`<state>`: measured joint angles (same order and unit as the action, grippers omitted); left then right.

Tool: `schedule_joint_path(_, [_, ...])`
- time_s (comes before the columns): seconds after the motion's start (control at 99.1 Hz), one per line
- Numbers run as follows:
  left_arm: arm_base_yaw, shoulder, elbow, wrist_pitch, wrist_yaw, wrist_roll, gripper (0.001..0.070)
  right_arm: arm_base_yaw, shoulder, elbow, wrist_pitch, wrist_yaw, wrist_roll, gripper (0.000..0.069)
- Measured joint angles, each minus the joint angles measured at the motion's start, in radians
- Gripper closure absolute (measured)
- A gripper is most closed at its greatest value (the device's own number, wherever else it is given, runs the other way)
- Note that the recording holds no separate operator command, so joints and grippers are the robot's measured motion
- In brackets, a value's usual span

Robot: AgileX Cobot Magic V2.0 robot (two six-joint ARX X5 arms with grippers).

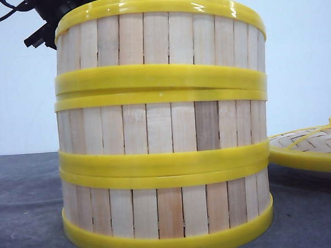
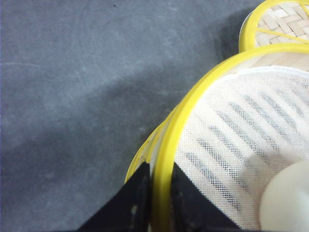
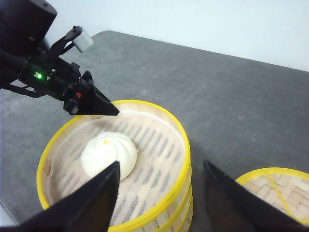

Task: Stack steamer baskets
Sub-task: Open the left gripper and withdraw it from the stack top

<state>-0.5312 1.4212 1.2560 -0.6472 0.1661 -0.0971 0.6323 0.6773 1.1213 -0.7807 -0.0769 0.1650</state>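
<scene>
Three steamer baskets stand stacked in one column: the top one (image 1: 161, 41), the middle one (image 1: 160, 127) and the bottom one (image 1: 164, 213). My left gripper (image 2: 160, 169) is shut on the yellow rim of the top basket (image 2: 193, 101), one finger inside and one outside. From the right wrist view that left gripper (image 3: 113, 110) sits at the stack's far rim. A white bun (image 3: 108, 152) lies on the mesh cloth inside the top basket (image 3: 178, 159). My right gripper (image 3: 161, 164) hangs open above the stack's near edge, holding nothing.
The woven bamboo lid (image 1: 316, 144) with a yellow rim lies flat on the grey table (image 3: 217, 92) just right of the stack, also visible as lid (image 3: 273, 193) and lid (image 2: 282, 21). A pale wall stands behind the table.
</scene>
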Motion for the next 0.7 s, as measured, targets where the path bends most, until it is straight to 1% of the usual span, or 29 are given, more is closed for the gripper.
schedule_joint_path(0.232, [0.016, 0.0, 0.0, -0.035, 0.013, 0.0, 0.0686, 0.0, 0.0, 0.0, 0.0, 0.0, 0.0, 0.0365])
schedule_joint_path(0.393, [0.017, 0.0, 0.0, -0.036, 0.014, 0.0, 0.0681, 0.0, 0.0, 0.0, 0.0, 0.0, 0.0, 0.0365])
schedule_joint_path(0.444, [0.017, 0.001, 0.0, -0.035, 0.014, -0.005, 0.0655, 0.0, 0.0, 0.0, 0.0, 0.0, 0.0, 0.0365])
schedule_joint_path(0.525, [0.019, 0.001, 0.0, -0.029, 0.012, -0.012, 0.0574, 0.0, 0.0, 0.0, 0.0, 0.0, 0.0, 0.0365])
schedule_joint_path(0.565, [0.02, 0.001, 0.0, -0.023, 0.012, -0.016, 0.0545, 0.0, 0.0, 0.0, 0.0, 0.0, 0.0, 0.0365])
schedule_joint_path(0.625, [0.021, 0.001, 0.0, -0.013, 0.012, -0.02, 0.0522, 0.0, 0.0, 0.0, 0.0, 0.0, 0.0, 0.0365])
schedule_joint_path(0.696, [0.021, 0.001, 0.0, -0.011, 0.012, -0.022, 0.0513, 0.0, 0.0, 0.0, 0.0, 0.0, 0.0, 0.0365])
